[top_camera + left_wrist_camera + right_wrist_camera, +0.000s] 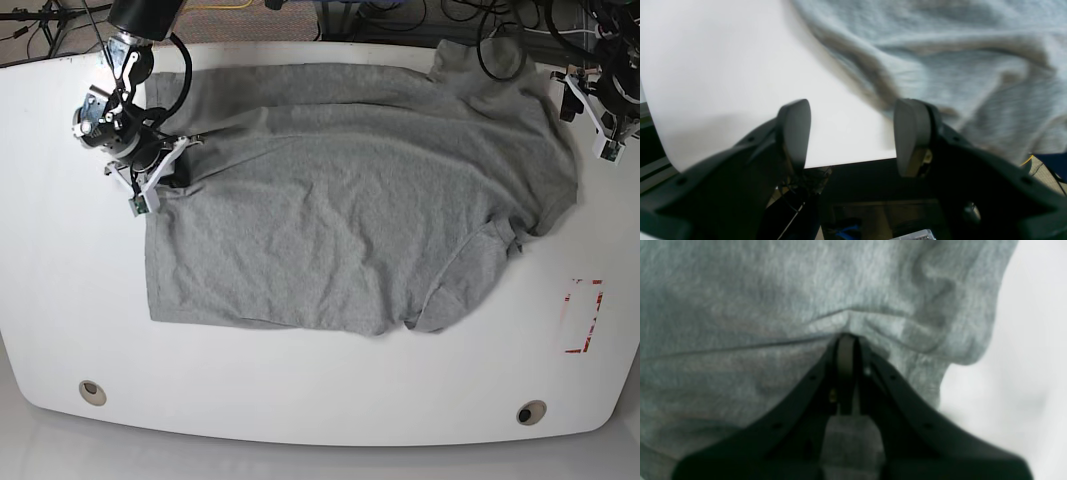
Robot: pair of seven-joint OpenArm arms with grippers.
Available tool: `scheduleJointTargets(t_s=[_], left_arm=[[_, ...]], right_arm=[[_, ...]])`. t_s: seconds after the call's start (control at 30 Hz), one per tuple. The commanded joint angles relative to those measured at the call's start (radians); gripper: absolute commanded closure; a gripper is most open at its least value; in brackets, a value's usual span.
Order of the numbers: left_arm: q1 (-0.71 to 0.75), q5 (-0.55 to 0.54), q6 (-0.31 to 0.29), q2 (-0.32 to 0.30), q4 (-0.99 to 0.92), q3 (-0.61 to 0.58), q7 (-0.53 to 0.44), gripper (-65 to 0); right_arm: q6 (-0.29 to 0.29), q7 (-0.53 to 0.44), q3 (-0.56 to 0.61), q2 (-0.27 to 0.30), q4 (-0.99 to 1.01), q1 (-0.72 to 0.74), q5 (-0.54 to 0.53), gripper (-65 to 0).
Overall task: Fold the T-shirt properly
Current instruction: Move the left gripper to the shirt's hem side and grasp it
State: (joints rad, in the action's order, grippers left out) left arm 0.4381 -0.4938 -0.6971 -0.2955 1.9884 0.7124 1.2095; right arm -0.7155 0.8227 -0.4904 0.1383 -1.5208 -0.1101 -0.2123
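Right end effector [846, 340] is clenching the T-shirt [340, 200] hem; left end effector [853, 133] is hanging released. Shirt is lying lengthwise across the white desk [300, 400], collar seemingly pointing toward the left arm.

A: Your base view is sharp and evenly bright; the glossy white table [300, 390] throws only soft shadows under the wrinkled heather-grey cotton T-shirt [340, 210].

B: And your wrist views?

A: Both are soft and blurred. The tabletop washes out to glare, and the near black gripper fingers [795, 133] are out of focus.
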Motion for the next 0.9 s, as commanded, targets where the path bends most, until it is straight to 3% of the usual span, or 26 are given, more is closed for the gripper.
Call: scheduleJointTargets(t_s=[0.0,0.27,0.4,0.53,0.57,0.7,0.87], left_arm=[[-0.034,-0.006,-0.001,-0.015,0.012,-0.012,-0.015,-36.8],[-0.127,-0.006,-0.001,-0.006,-0.002,-0.081,-0.017,-36.8],[-0.204,-0.004,-0.001,0.040,-0.021,-0.139,-0.017,-36.9],[-0.296,0.002,0.098,0.080,-0.031,-0.215,-0.018,-37.1],[-0.330,0.022,0.150,0.095,-0.045,-0.247,-0.018,-37.1],[-0.411,0.103,0.254,0.126,-0.105,-0.311,-0.020,-37.1],[-0.502,0.212,0.287,0.166,-0.220,-0.330,-0.053,-37.1]], right_arm=[[0.017,0.070,0.000,0.024,0.030,0.031,0.064,-2.1],[0.017,0.071,0.000,0.047,0.030,0.040,0.066,-2.1],[0.017,0.071,0.000,0.047,0.032,0.036,0.066,-2.1],[0.017,0.071,0.000,0.042,0.032,0.022,0.066,-2.1],[0.017,0.071,0.000,0.040,0.032,0.022,0.064,-2.1],[0.017,0.071,0.002,0.039,0.032,0.020,0.061,-2.1],[0.017,0.071,0.003,0.037,0.032,0.019,0.060,-2.1]])
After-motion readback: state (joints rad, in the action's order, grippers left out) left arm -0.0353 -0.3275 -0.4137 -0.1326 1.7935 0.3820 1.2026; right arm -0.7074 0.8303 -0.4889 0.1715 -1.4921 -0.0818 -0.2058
